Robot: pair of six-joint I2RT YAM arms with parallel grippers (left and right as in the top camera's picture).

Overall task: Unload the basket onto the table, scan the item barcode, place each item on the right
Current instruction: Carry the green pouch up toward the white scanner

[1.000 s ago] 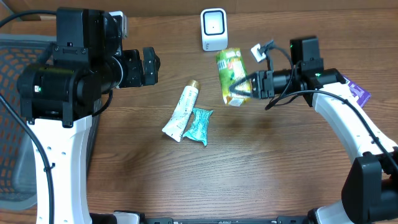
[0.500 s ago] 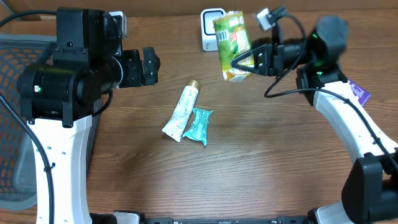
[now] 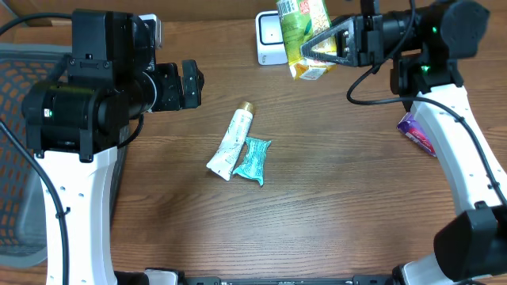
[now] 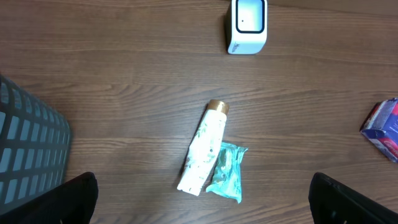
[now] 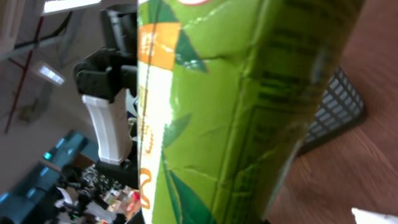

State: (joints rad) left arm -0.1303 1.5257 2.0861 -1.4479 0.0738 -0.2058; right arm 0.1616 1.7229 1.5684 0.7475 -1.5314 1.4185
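Note:
A green drink carton [image 3: 305, 28] hangs high above the table's back edge, just right of the white barcode scanner [image 3: 272, 38]. My right gripper [image 3: 311, 47] is shut on it from the right. In the right wrist view the carton [image 5: 249, 106] fills most of the frame and hides the fingers. My left gripper [image 3: 190, 85] hovers open at the left, holding nothing. Its view looks down on the scanner [image 4: 247, 26], with the dark fingertips [image 4: 78, 196] wide apart at the bottom corners.
A white tube with a gold cap [image 3: 231, 141] and a teal packet [image 3: 253, 161] lie together mid-table, seen also as the tube [image 4: 203, 148] and packet [image 4: 226, 172]. A purple pack [image 3: 417, 131] lies at the right. A grey mesh basket [image 3: 20, 158] stands off the left edge.
My right arm has lifted the carton up and back, from beside the scanner's right to high near the back edge. The purple pack now shows beneath the arm. The left arm is still.

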